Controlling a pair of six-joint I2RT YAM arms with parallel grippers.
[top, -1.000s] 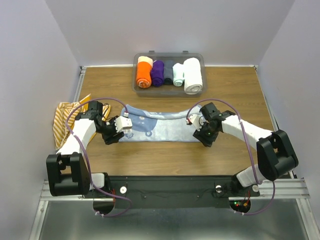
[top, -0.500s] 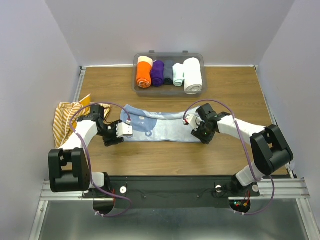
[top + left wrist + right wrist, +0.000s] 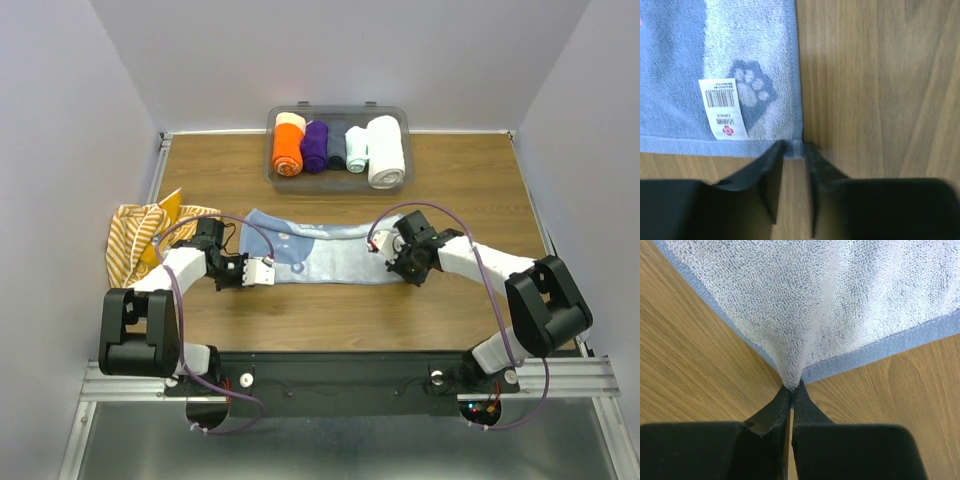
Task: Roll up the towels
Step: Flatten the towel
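Pale blue towel (image 3: 320, 258) lies spread flat across the middle of your desk (image 3: 470, 190), long side running left to right. Right tool (image 3: 791, 388): closed tight on a corner at the towel's right end, cloth puckered up into the tips. Left tool (image 3: 793, 149): narrow gap, a left-end corner sitting between the tips; you cannot tell whether it is pinched. Striped towel (image 3: 130, 245) lies crumpled at the desk's left edge.
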